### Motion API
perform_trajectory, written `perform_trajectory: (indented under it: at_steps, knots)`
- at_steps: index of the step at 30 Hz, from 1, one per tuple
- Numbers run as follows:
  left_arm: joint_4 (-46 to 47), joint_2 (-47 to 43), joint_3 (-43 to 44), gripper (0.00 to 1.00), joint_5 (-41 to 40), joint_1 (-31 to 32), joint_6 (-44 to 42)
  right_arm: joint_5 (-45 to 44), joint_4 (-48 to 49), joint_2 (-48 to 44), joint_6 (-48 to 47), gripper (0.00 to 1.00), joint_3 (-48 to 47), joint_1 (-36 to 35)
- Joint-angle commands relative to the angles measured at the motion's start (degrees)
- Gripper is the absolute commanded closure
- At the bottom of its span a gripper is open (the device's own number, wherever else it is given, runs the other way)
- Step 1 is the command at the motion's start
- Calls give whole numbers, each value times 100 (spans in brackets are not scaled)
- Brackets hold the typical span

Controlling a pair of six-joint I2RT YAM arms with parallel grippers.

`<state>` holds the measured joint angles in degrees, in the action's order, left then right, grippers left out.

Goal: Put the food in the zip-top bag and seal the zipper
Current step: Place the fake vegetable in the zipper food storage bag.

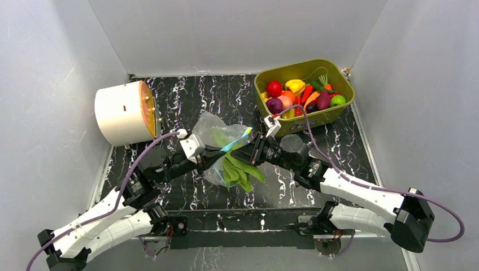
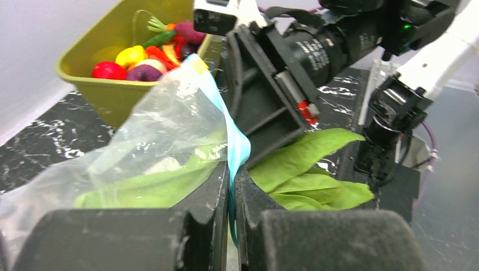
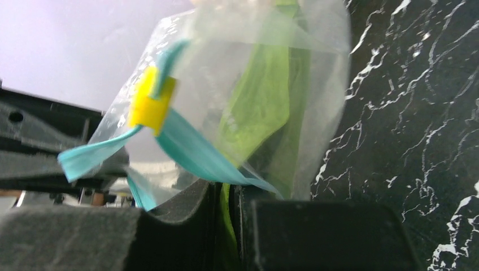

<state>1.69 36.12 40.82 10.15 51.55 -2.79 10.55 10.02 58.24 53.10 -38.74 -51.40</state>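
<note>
Bright even light, soft shadows; the zip-top bag (image 3: pixel 197 68) blurs close up in wrist views

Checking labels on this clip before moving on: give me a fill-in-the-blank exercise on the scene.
The left gripper and right gripper both pinch the light-blue ____ of the zip-top bag. Sticking out of the bag is a green ____. The other toy food lies in an olive-green ____.
Missing: zipper, leaf, tub.
</note>
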Motion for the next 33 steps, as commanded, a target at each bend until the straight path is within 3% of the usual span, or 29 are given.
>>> perform_trajectory:
  at_steps: [1,6,15,20,22,24,27,29,33]
  knots:
    - [587,179,-44,100,1090,-16,209,-1273,1187,-35,331,100,59,-53]
    - [1109,250,-215,100,1423,-11,888,-2063,2068,159,1,100,-30,-80]
    - [1269,141,-556,100,938,-19,1176,-1920,3878,529,-391,100,272,-177]
    - [1818,214,-719,100,1199,-19,1546,-2573,4334,487,-397,100,506,-213]
    - [1764,173,-711,100,588,-22,1753,-2348,4557,464,-612,100,515,-212]
    - [1405,197,-624,100,-556,-17,1813,-1702,3875,509,-898,97,217,-211]
    - [709,479,-250,100,-1424,-16,1656,-1057,2192,565,-1591,84,-320,-217]
    - [666,529,-156,100,-1445,-19,1724,-1226,1476,501,-1682,78,-399,-218]
    - [1184,512,-310,100,-1307,-17,2265,-1470,729,129,-1320,76,-355,-220]
